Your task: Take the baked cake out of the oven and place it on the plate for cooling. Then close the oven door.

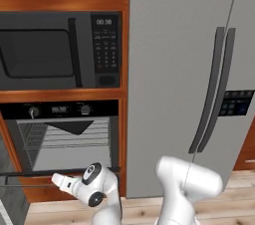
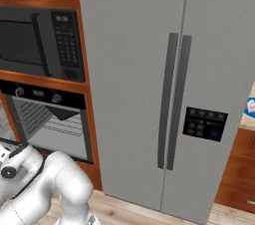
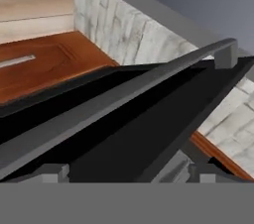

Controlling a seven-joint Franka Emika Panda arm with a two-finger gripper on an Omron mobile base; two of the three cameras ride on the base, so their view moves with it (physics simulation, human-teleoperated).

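The black oven (image 1: 62,142) stands open under the microwave, with bare wire racks in its cavity. Its oven door (image 1: 30,173) hangs down flat and shows edge-on. In the hand view the door's black panel (image 3: 149,134) and its long grey bar handle (image 3: 124,94) run diagonally just beyond my gripper (image 3: 131,171). The gripper is open, its fingertips (image 3: 54,172) wide apart and holding nothing. From the left base view my hand (image 1: 57,180) points left, just below the door's front edge. A blue plate (image 2: 250,105) with something whitish on it, perhaps the cake, peeks in at the far right.
A dark microwave (image 1: 60,50) sits above the oven. A tall grey fridge (image 1: 189,69) fills the right side. Wooden drawers (image 3: 39,64) and a pale stone wall (image 3: 129,29) lie beyond the door in the hand view. Wood floor runs below.
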